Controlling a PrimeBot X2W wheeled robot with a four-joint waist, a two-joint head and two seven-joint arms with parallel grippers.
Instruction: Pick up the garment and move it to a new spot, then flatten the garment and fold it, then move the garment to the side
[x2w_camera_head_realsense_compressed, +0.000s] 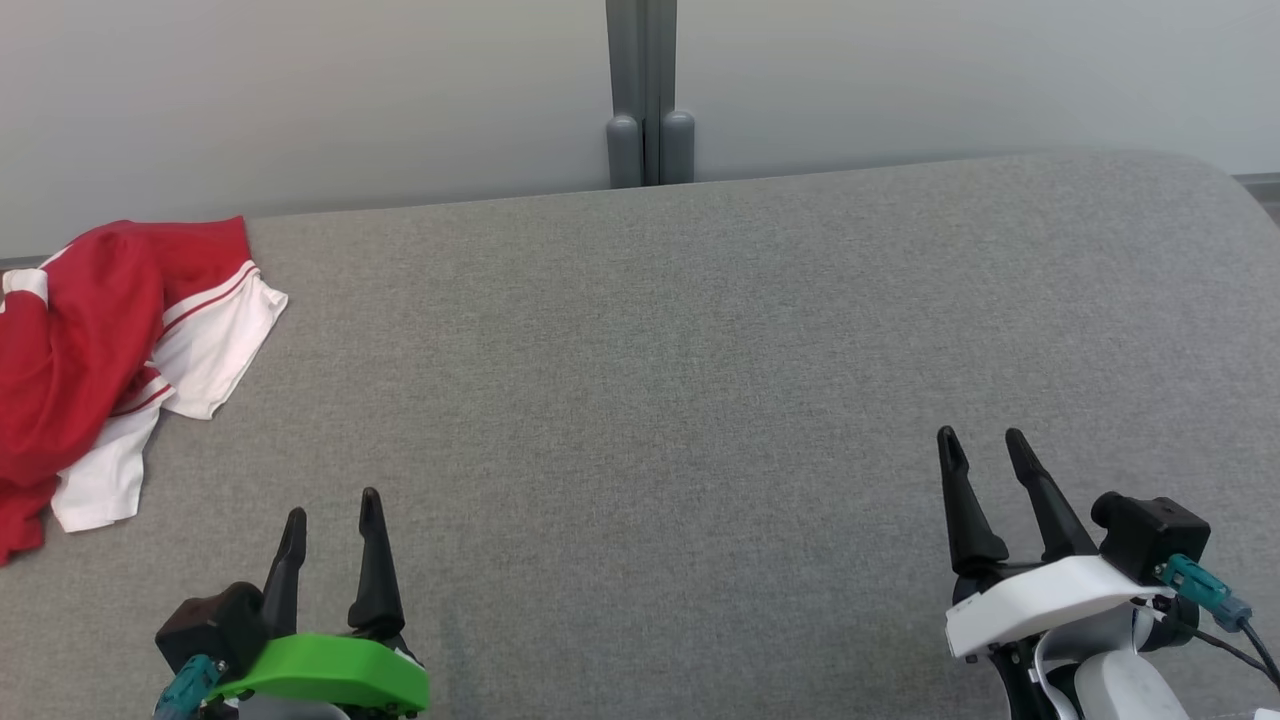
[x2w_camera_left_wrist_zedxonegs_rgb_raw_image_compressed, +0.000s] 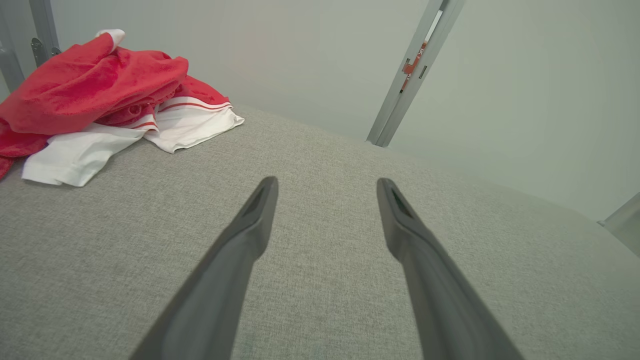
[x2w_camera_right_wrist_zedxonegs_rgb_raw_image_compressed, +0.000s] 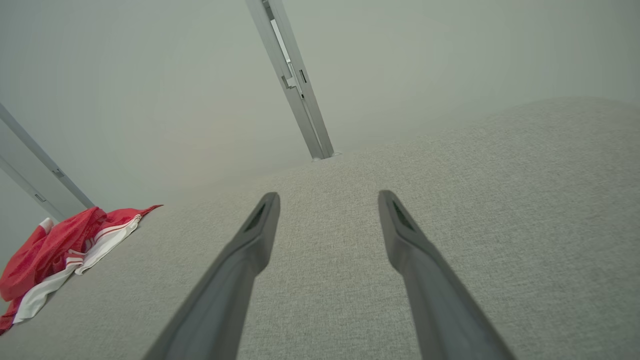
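The garment (x2w_camera_head_realsense_compressed: 90, 340) is a red shirt with white sleeves and red stripes, lying crumpled at the far left of the grey fabric surface (x2w_camera_head_realsense_compressed: 660, 380). It also lies at the upper left of the left wrist view as the garment (x2w_camera_left_wrist_zedxonegs_rgb_raw_image_compressed: 100, 95), and at the lower left of the right wrist view as the garment (x2w_camera_right_wrist_zedxonegs_rgb_raw_image_compressed: 60, 250). My left gripper (x2w_camera_head_realsense_compressed: 332, 510) stands open at the lower left, below and to the right of the garment, holding nothing. My right gripper (x2w_camera_head_realsense_compressed: 982, 438) is open at the lower right, far from the garment, with nothing between its fingers.
A pale wall runs behind the surface, with a grey upright post (x2w_camera_head_realsense_compressed: 648, 95) at its middle. The surface's back edge curves down at the far right (x2w_camera_head_realsense_compressed: 1200, 175). A wide stretch of grey fabric lies between the two grippers.
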